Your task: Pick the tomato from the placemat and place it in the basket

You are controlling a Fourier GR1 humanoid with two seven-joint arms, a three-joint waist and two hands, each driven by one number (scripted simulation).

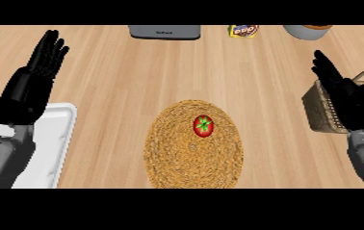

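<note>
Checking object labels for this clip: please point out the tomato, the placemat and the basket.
tomato (203, 126), head view, on its red skin beside the green stem.
placemat (181, 161), head view, on its bare woven surface.
basket (321, 109), head view, on its wicker wall.

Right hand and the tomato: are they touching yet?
Apart. The head view shows the right hand open at the right edge by the basket, with bare counter between it and the tomato on the placemat.
</note>
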